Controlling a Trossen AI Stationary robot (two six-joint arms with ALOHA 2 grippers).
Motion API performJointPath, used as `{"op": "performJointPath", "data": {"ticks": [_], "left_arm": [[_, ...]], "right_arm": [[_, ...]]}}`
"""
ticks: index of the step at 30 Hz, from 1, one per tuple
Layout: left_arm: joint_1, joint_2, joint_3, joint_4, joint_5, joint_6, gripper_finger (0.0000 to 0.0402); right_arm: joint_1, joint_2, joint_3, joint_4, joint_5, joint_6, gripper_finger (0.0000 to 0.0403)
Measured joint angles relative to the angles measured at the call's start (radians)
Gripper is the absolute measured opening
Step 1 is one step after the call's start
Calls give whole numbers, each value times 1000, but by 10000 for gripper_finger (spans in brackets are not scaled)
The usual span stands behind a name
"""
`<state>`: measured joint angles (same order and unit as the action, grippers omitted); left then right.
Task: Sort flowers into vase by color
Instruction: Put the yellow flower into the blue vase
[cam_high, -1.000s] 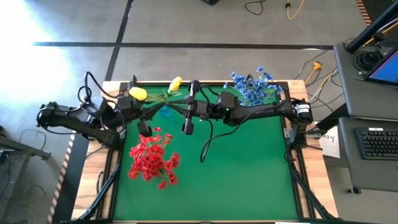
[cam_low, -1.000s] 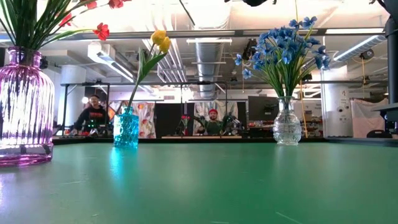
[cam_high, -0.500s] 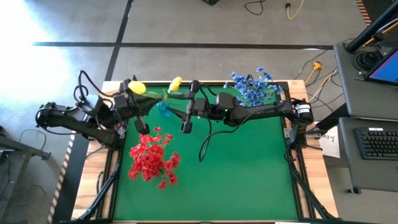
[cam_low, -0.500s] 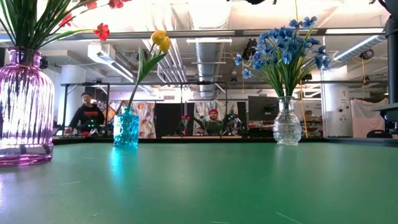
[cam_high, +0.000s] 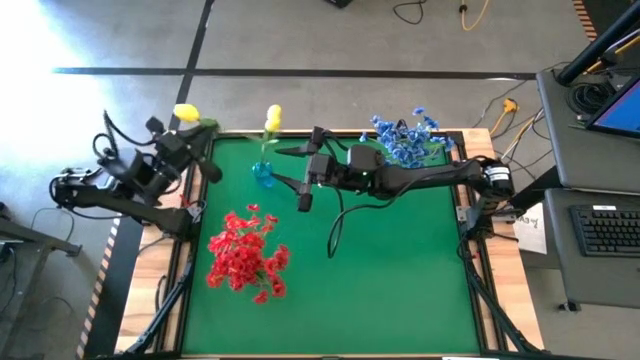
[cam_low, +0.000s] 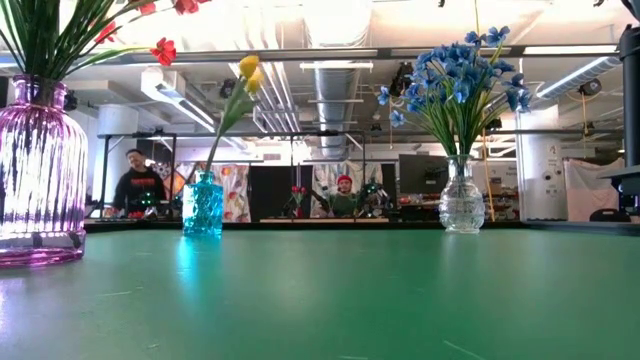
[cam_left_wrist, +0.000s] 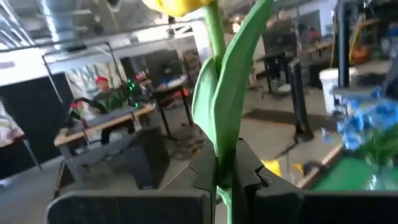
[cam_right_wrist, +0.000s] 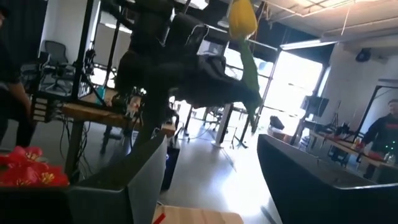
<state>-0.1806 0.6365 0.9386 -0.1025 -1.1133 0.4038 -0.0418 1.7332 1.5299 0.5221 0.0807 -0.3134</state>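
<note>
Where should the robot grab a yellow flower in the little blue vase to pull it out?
Probably the bare green stem just above the blue vase, below the bloom of the yellow flower. Come from the side, fingers either side, since the stem is thin and leans.

The green surface (cam_high: 400, 290) carries three vases. A small blue vase (cam_low: 202, 206) holding two yellow flowers (cam_low: 246, 72) stands just beside the right fingers (cam_high: 303, 176). A clear vase (cam_low: 461, 197) of blue flowers (cam_high: 405, 138) stands behind the right arm. A pink vase (cam_low: 38, 170) of red flowers (cam_high: 245, 254) stands nearer the front, well apart from the left fingers (cam_high: 205, 162).
</note>
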Motion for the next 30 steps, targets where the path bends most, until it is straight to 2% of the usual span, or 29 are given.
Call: {"op": "performJointPath", "data": {"ticks": [7,11,14,19,22,26,30], "left_arm": [[0,-38,0,-271,78,-230,2],[0,-40,0,-349,85,-302,2],[0,-36,0,-364,91,-311,2],[4,-34,0,-365,178,-306,2],[19,-34,0,-364,182,-284,2],[55,-25,7,-361,186,-283,2],[118,4,12,-355,266,-282,1]], "right_arm": [[0,-6,0,-48,0,0,244],[0,-6,0,-78,0,0,244],[0,-17,0,-124,0,0,244],[0,-77,0,-246,-2,-2,244],[0,-120,0,-322,-10,-7,244],[3,-176,0,-406,-10,-11,244],[5,-221,0,-486,-10,-12,244]]}}
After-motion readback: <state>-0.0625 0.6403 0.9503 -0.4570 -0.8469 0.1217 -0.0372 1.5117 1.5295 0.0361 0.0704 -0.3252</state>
